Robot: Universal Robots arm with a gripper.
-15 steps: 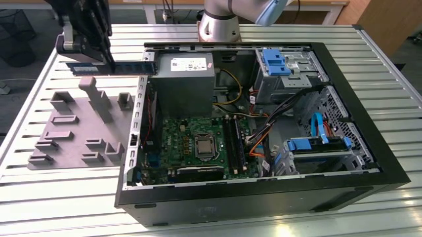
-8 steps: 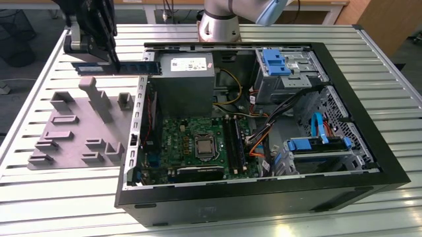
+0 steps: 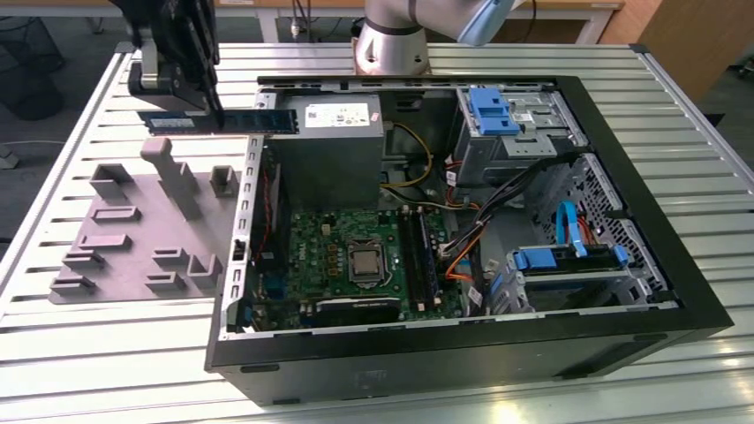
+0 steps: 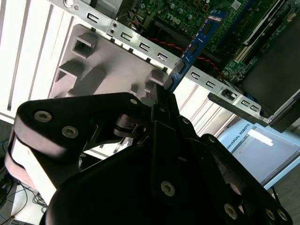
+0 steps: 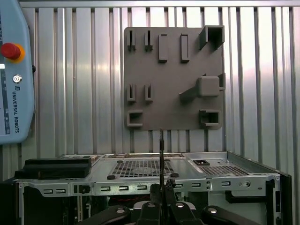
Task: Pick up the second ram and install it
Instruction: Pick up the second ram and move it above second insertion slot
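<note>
The black claw [image 3: 214, 108] is up at the far side on the exterior view's left, clamped tight on the second ram [image 3: 253, 121], a long, narrow blue-green circuit-board stick. The stick is held level, clear of the surface, with its flat faces upright. One end crosses in front of the rim of the open black computer tower case [image 3: 471, 353], right by the grey metal power supply box [image 3: 335, 150]. The other end pokes out past the claw above the slatted silver metal worktop [image 3: 106, 353]. Over to the second wrist view: the claw [image 4: 165, 90] has its fingers [image 4: 159, 110] pressed together on the second ram [image 4: 197, 44], which juts out toward the large green motherboard [image 4: 187, 11]. In the first wrist view the second ram [image 5: 161, 154] shows edge-on, a thin dark line rising from the claw [image 5: 161, 188]. The grey moulded fixture plate [image 3: 130, 230] lies on the worktop just beside the case, and the motherboard [image 3: 342, 256] lies flat inside the case
</note>
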